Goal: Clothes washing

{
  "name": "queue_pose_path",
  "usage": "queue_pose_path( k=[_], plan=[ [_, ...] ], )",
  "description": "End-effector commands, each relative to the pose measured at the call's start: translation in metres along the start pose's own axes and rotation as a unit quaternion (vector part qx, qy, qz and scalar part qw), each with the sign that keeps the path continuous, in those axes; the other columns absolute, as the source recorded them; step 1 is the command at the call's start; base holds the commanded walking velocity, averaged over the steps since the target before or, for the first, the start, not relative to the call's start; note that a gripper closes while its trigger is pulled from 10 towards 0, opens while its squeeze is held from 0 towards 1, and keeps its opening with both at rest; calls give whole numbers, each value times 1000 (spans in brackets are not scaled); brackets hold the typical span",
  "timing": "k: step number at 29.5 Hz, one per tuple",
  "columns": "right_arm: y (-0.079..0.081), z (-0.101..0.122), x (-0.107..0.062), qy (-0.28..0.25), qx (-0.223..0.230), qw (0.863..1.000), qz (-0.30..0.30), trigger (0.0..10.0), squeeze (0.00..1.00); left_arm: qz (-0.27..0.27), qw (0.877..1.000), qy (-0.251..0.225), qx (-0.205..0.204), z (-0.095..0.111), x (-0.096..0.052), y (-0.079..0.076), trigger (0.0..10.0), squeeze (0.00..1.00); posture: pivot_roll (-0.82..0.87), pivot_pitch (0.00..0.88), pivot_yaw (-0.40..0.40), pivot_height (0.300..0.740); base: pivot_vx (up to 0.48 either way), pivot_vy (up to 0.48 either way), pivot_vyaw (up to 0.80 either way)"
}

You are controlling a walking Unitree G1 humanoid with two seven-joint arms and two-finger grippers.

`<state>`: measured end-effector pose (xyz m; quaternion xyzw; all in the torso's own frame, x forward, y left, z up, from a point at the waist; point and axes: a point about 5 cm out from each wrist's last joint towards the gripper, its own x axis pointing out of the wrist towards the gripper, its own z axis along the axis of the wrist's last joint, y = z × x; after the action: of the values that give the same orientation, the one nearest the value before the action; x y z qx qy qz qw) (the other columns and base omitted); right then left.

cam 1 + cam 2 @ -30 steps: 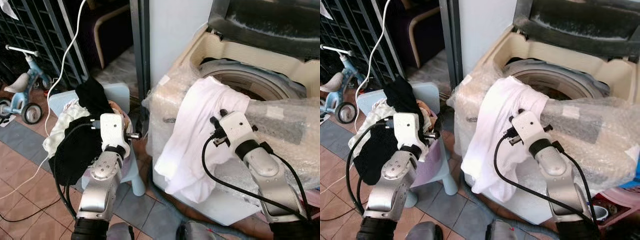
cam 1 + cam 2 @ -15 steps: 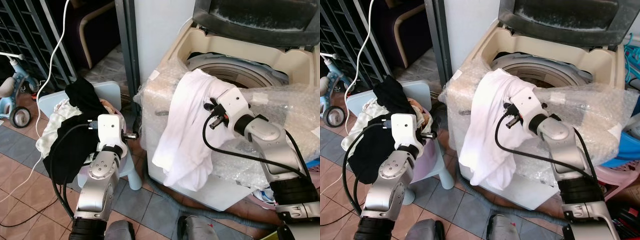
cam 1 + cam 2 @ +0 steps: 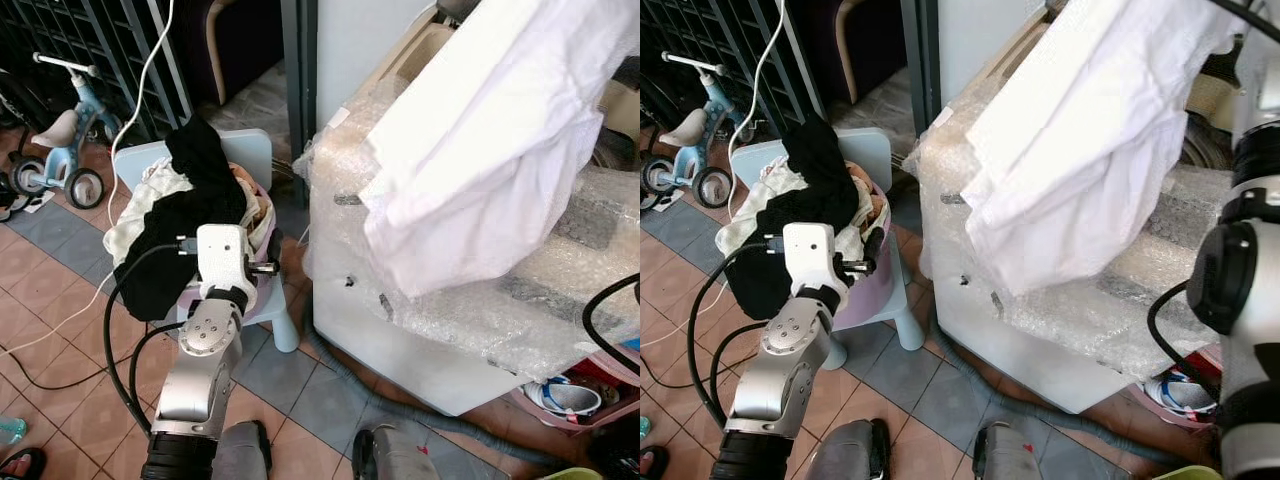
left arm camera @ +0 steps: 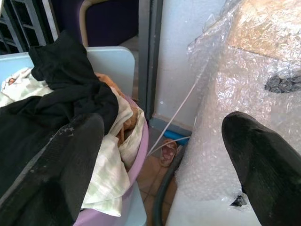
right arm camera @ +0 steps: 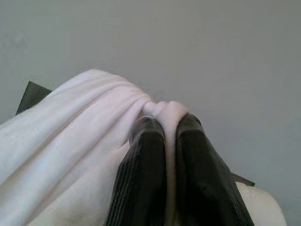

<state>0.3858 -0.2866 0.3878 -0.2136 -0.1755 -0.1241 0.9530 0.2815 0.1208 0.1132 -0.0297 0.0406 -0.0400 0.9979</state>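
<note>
Your right gripper [image 5: 164, 141] pinches the shirt [image 3: 480, 150], which hangs long-axis down over the washer's [image 3: 420, 310] near edge; the drum lies beyond.

Both head views look steeply down from above, sharing the bubble-wrapped washing machine [image 3: 470, 300] at right and the laundry-piled chair [image 3: 875, 150] at left, while the left wrist view sits close between them and the right wrist view presses against white cloth [image 5: 70, 141], facing a grey wall [image 5: 188, 47].
</note>
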Motion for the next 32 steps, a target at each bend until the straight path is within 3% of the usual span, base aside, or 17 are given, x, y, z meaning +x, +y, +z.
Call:
queue_pose_path(
  k=[1, 3, 5, 7, 8, 11, 13, 16, 18, 19, 21, 22, 23, 24, 25, 26, 32],
  plan=[
    [33, -40, -7, 86, -45, 991, 94, 10000, 1000, 4, 1000, 1, 2, -1, -3, -2, 10000, 0, -13, 89, -9, 728, 0, 0, 0],
    [46, -65, -16, 133, -42, 981, 134, 10000, 1000, 2, 1000, 2, 2, -2, -3, -4, 10000, 0, -13, 90, -7, 728, 0, 0, 0],
    [56, -78, -23, 133, -68, 973, 175, 10000, 1000, -5, 1000, 1, 2, -1, -3, -7, 10000, 0, -12, 92, -1, 728, 0, 0, 0],
    [57, -78, -24, 119, -87, 973, 175, 10000, 1000, -6, 1000, 2, 3, -1, -3, -7, 10000, 0, -16, 91, 3, 728, 0, 0, 0],
    [55, -72, -24, 83, -105, 977, 165, 10000, 1000, -6, 1000, 3, 4, -1, -3, -5, 10000, 0, -20, 91, 6, 728, 0, 0, 0],
    [52, -64, -23, 50, -107, 980, 157, 10000, 1000, -6, 1000, 4, 5, -2, -2, -4, 10000, 0, -23, 90, 7, 728, 0, 0, 0],
    [50, -53, -22, 14, -87, 982, 168, 10000, 1000, -6, 1000, 4, 6, -1, -1, -3, 10000, 0, -24, 90, 7, 728, 0, 0, 0],
    [53, -41, -29, -36, -50, 968, 243, 10000, 1000, -6, 1000, 4, 6, -1, 0, -4, 10000, 0, -28, 87, 5, 728, 0, 0, 0],
    [56, -39, -37, -52, -22, 954, 296, 10000, 1000, -7, 1000, 5, 6, -2, -1, -5, 10000, 0, -31, 85, 4, 728, 0, 0, 0],
    [59, -40, -51, -52, 2, 933, 356, 10000, 1000, -8, 1000, 7, 5, -3, -2, -6, 10000, 0, -36, 83, 5, 728, 0, 0, 0],
    [60, -41, -56, -54, 4, 926, 373, 10000, 1000, -8, 1000, 7, 4, -4, -2, -6, 10000, 0, -36, 83, 5, 728, 0, 0, 0],
    [64, -45, -75, -40, 40, 900, 433, 10000, 1000, -10, 1000, 8, 3, -5, -3, -8, 10000, 0, -40, 83, 9, 728, 0, 0, 0],
    [64, -45, -75, -40, 40, 900, 433, 10000, 1000, -10, 1000, 8, 3, -5, -3, -8, 10000, 0, -40, 83, 9, 728, 0, 0, 0],
    [66, -50, -86, -30, 49, 883, 465, 10000, 1000, -11, 1000, 8, 3, -5, -3, -8, 10000, 0, -40, 83, 10, 728, 0, 0, 0],
    [70, -59, -103, -7, 41, 856, 515, 10000, 1000, -12, 1000, 9, 3, -5, -2, -8, 10000, 0, -45, 84, 15, 728, 0, 0, 0],
    [72, -67, -111, 9, 35, 842, 538, 10000, 1000, -14, 1000, 8, 3, -4, -2, -8, 10000, 0, -46, 84, 17, 728, 0, 0, 0],
    [75, -87, -135, 71, 43, 794, 602, 10000, 1000, -18, 1000, 6, 5, -2, 1, -8, 10000, 0, -44, 87, 18, 728, 0, 0, 0]
  ],
)
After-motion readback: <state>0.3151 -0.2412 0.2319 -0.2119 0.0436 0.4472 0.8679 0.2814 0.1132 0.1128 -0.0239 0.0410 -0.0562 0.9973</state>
